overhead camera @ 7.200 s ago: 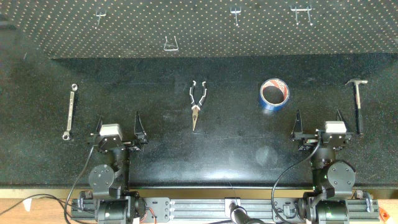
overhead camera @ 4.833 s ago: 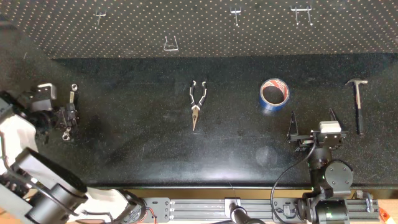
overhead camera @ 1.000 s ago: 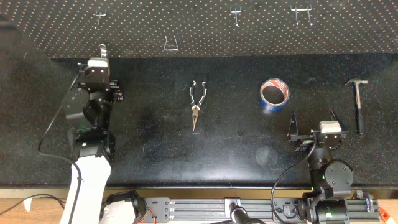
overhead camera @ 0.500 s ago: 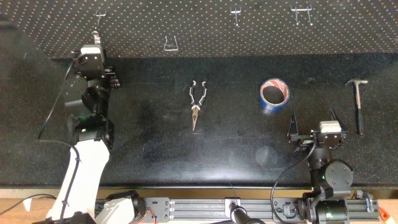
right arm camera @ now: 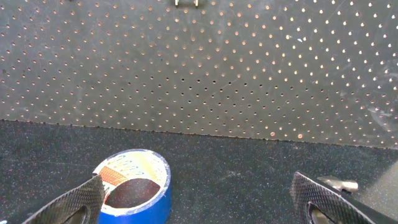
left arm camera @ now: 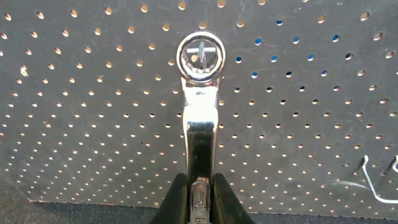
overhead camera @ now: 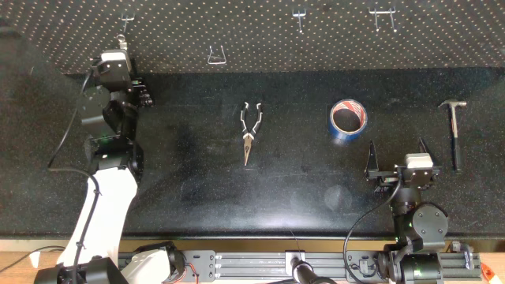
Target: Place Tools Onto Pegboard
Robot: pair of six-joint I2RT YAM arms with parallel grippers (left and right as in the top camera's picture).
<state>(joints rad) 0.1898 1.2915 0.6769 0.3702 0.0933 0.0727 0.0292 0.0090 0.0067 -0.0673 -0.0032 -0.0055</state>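
My left gripper (overhead camera: 121, 52) is up against the pegboard (overhead camera: 260, 35), shut on the shaft of a silver wrench (left arm camera: 200, 118). In the left wrist view the wrench stands upright and its ring end (left arm camera: 200, 57) encircles a metal peg hook; the fingers (left arm camera: 177, 196) clamp the lower shaft. Needle-nose pliers (overhead camera: 250, 130) lie mid-table. A blue tape roll (overhead camera: 348, 118) and a hammer (overhead camera: 454, 134) lie at the right. My right gripper (overhead camera: 397, 151) stands open near the table's front right, just short of the tape roll (right arm camera: 134, 186), with nothing between its fingers.
Bare hooks hang on the pegboard: a wire loop (overhead camera: 216, 57) left of centre, one (overhead camera: 298, 16) at centre-right and a double one (overhead camera: 383, 16) farther right. The hammer's head (right arm camera: 339, 182) shows by the right finger in the right wrist view.
The left arm took the wrench off the table at the far left, then carried it up to the pegboard; over the last second it edged higher onto the hook. The right arm is still.
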